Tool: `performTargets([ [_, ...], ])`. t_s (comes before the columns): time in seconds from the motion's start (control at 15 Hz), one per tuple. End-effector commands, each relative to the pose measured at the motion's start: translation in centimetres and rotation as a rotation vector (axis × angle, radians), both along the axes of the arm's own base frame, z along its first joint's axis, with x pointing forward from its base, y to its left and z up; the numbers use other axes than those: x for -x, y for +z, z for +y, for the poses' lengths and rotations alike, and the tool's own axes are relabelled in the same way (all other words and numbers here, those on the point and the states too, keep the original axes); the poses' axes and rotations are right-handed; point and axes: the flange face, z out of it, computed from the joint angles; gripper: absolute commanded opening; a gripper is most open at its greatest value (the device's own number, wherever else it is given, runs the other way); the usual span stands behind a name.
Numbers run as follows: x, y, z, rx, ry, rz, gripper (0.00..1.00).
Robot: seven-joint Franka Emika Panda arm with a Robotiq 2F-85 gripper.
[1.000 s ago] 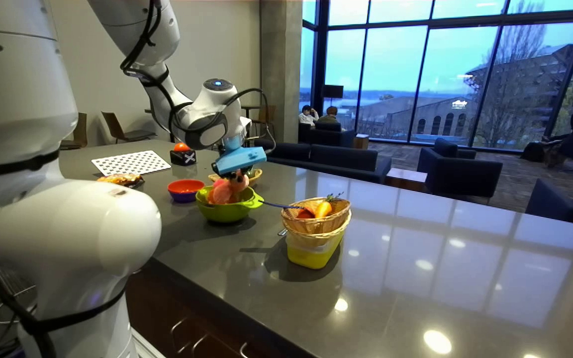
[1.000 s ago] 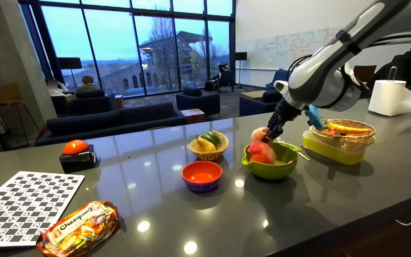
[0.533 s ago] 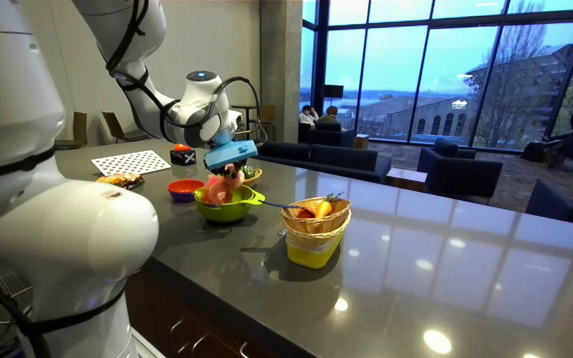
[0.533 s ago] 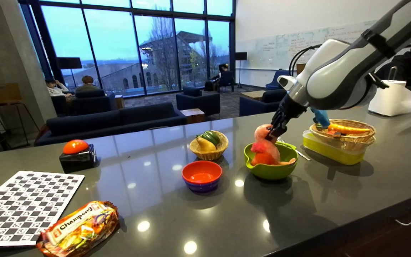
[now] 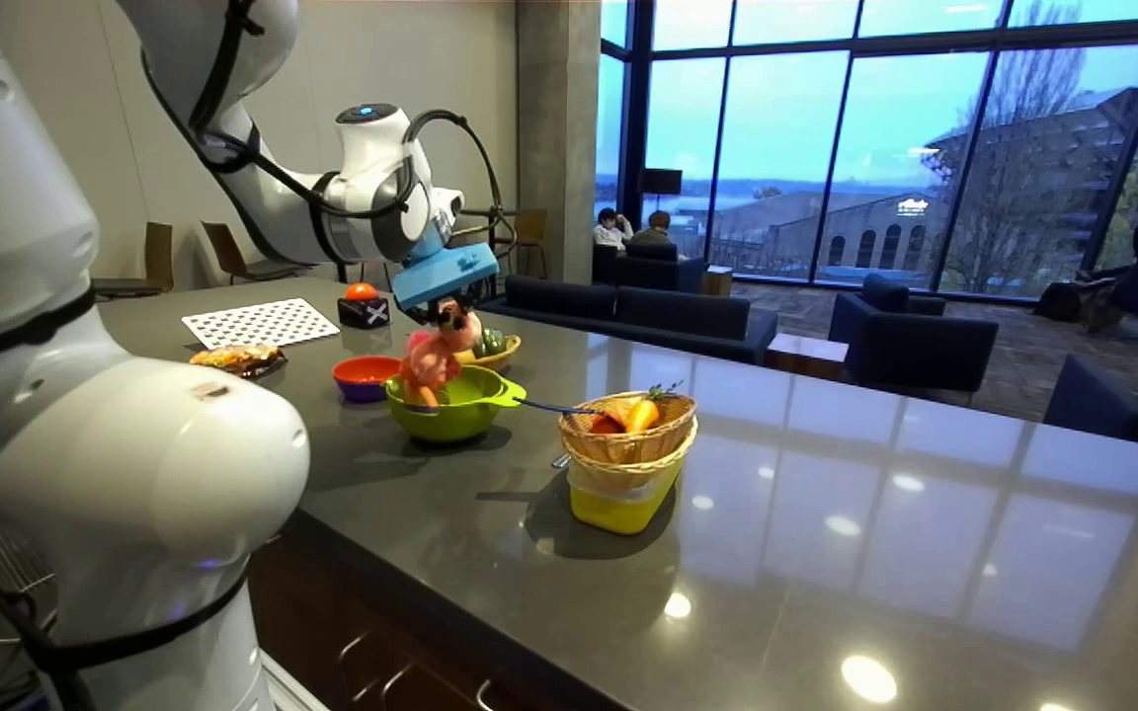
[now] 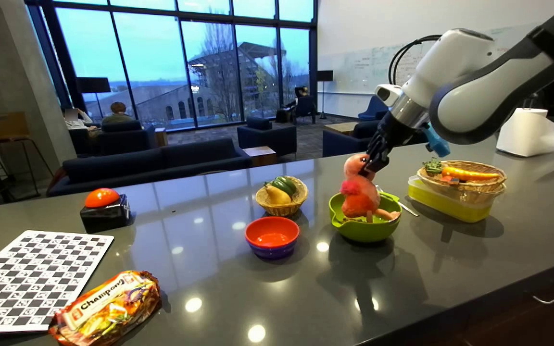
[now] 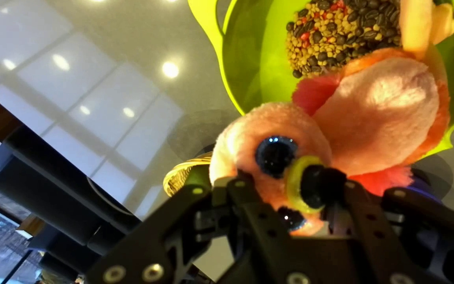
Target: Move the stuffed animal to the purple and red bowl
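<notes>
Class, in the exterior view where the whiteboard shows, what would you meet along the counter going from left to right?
Checkered board, push button, purple and red bowl, green bowl, yellow tub, paper towels.

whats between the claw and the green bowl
The stuffed animal, gripped by the claw; both exterior views show it stretching from there down to the green bowl.

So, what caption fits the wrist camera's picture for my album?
Up close: the gripper holds the stuffed animal by its head, green bowl below.
</notes>
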Motion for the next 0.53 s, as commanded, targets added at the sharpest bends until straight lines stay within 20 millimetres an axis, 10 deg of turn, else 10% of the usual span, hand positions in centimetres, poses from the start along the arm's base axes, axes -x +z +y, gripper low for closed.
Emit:
performTargets([
  [0.0,1.3,1.7,0.5,0.018,0.005,-0.029,0.13],
  [0.47,2.4,5.4,1.8,0.02,0.03,-0.127,0.13],
])
